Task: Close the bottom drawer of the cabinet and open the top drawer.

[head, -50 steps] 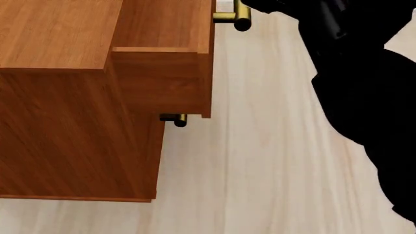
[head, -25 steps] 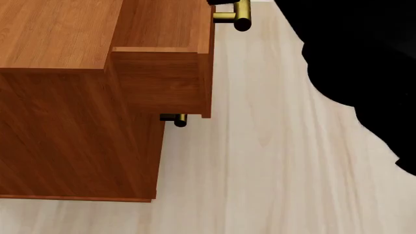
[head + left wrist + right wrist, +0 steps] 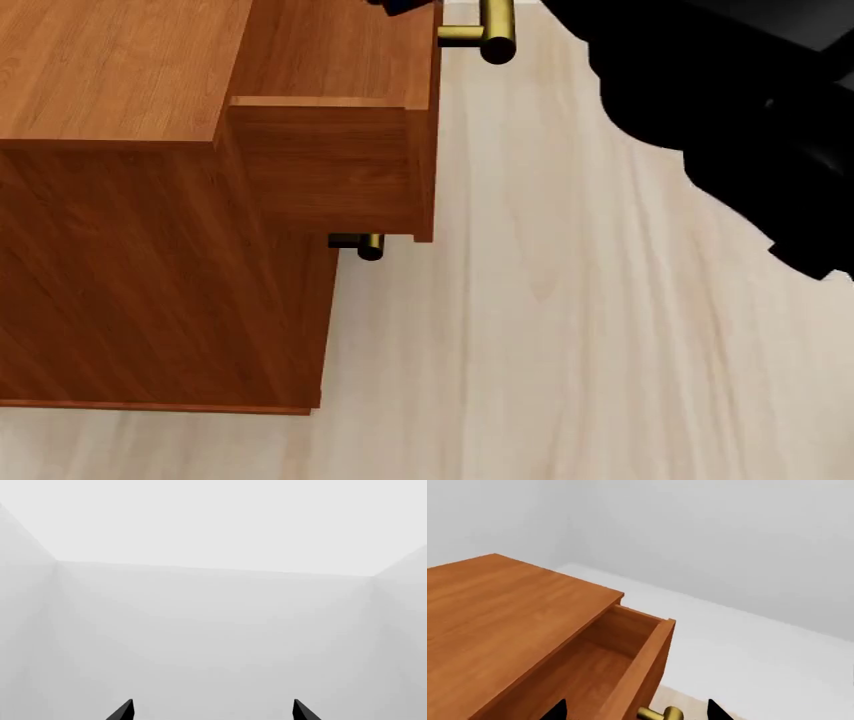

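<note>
Opening step in hand — top drawer (image 3: 340, 70) part-way out of the cabinet (image 3: 120, 180), right claw (image 3: 637, 712) spread open astride its brass handle (image 3: 660, 713), left claw (image 3: 212, 711) spread idle — next, clench and draw further out

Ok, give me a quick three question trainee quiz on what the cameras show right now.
1. True or false: the top drawer of the cabinet is pulled out.
2. The left gripper faces: A) a plain pale wall; B) a drawer front; C) a wooden rack.
3. What colour is the top drawer's bar handle?
Key: 1 true; 2 A; 3 brass.
</note>
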Robot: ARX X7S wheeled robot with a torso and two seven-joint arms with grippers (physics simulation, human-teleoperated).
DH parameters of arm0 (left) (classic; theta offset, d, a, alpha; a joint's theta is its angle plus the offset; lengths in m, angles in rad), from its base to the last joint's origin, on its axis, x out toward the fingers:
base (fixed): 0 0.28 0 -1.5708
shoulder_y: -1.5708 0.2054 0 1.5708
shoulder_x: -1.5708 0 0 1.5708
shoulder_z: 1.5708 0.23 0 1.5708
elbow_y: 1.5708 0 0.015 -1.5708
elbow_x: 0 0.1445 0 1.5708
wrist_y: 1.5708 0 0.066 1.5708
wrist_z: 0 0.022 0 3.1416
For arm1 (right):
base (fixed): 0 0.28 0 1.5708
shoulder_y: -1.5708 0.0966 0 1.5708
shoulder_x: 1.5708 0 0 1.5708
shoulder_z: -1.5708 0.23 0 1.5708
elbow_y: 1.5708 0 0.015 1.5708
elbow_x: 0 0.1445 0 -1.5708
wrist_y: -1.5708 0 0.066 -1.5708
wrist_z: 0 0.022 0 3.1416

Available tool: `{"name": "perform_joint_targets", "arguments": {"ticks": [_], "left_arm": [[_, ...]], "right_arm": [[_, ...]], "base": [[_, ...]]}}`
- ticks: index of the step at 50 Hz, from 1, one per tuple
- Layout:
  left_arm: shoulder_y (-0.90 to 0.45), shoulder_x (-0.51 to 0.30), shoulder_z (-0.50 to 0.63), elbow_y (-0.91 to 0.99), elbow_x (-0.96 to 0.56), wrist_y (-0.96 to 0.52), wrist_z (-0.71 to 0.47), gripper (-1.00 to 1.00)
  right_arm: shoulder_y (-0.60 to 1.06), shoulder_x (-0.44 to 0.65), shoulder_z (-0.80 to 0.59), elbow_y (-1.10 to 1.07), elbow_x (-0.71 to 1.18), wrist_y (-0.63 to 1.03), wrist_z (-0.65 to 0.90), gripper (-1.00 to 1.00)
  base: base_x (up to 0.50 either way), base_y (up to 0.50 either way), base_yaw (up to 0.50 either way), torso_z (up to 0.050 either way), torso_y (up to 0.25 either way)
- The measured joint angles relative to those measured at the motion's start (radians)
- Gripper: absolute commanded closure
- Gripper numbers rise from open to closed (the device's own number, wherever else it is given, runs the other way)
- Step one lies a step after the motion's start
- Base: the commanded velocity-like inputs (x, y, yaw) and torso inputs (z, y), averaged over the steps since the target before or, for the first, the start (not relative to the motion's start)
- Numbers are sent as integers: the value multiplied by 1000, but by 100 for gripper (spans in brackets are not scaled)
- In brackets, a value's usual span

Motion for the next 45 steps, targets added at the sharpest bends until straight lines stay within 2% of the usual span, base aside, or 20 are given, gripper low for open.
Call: {"name": "perform_joint_targets", "arguments": {"ticks": [24, 45], "left_arm": [[-6, -7, 3, -1, -5, 2, -7, -100], [-14, -16, -1, 4, -24, -1, -22, -100]], "right_arm": [[57, -76, -130, 75, -123, 28, -98, -100], [108, -100, -209, 68, -208, 66, -146, -100]], "base": [[0, 0, 0, 0, 0], [0, 0, 0, 0, 0]]}}
